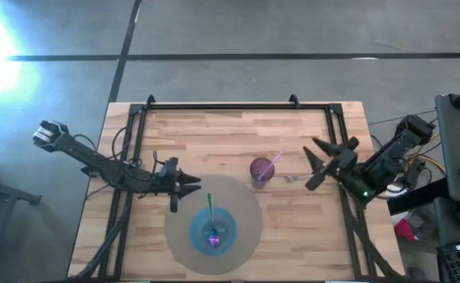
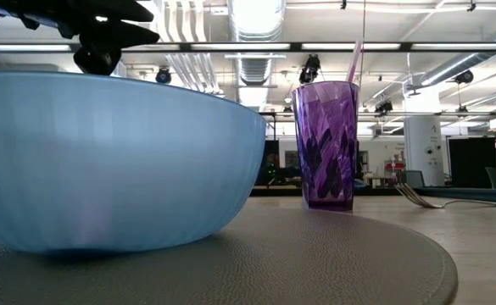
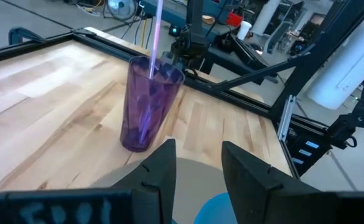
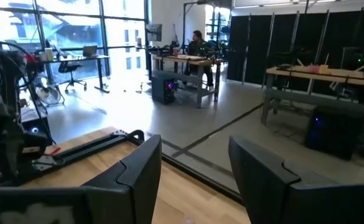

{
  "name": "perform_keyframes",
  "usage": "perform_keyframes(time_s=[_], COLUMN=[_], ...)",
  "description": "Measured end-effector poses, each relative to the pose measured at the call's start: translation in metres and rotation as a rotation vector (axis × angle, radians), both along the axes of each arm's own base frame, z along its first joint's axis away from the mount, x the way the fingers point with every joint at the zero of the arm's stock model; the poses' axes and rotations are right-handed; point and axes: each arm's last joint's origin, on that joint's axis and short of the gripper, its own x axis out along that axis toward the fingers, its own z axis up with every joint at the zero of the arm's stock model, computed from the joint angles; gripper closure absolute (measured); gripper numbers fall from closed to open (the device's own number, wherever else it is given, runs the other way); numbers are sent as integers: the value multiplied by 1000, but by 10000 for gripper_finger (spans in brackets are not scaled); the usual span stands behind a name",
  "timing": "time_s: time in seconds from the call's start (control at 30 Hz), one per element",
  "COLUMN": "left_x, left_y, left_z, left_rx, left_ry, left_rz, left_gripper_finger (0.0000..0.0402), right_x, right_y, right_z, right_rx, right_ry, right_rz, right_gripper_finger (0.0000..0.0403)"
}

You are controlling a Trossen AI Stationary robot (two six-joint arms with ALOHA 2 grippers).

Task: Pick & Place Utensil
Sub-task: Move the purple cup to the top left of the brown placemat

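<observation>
A light wooden table (image 1: 214, 134) with a black frame fills the middle of the high view, standing on a grey concrete floor. A round grey mat (image 1: 249, 228) lies at the lower centre of the frame, and on it sits a blue bowl (image 1: 212, 229) with a green-handled utensil (image 1: 211, 211) resting inside, its handle pointing toward the top of the frame. Just off the mat's upper right edge stands a purple cup (image 1: 261, 170) holding a pink straw (image 1: 276, 161) that leans toward the upper right. A small metal fork (image 2: 417, 196) lies on the bare wood to the right of the cup.

The left gripper (image 1: 192, 185) hovers at the mat's upper left edge, its fingers parted with a gap between them and nothing in their grasp. The right gripper (image 1: 314, 166) sits at the right of the frame, right of the cup, spread wide and empty.
</observation>
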Motion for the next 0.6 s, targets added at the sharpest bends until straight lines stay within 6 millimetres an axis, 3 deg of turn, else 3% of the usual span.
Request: perform_keyframes(time_s=[0.27, 0.6], left_x=[0, 0], left_y=[0, 0], left_z=[0, 0], left_rx=[1, 1], left_ry=[1, 1], left_rz=[0, 0], left_gripper_finger=[282, 282], right_x=[-21, -50], right_y=[-19, -45], right_z=[21, 38], right_rx=[-92, -138], right_ry=[-112, -111], right_rz=[70, 58], right_gripper_finger=[219, 220])
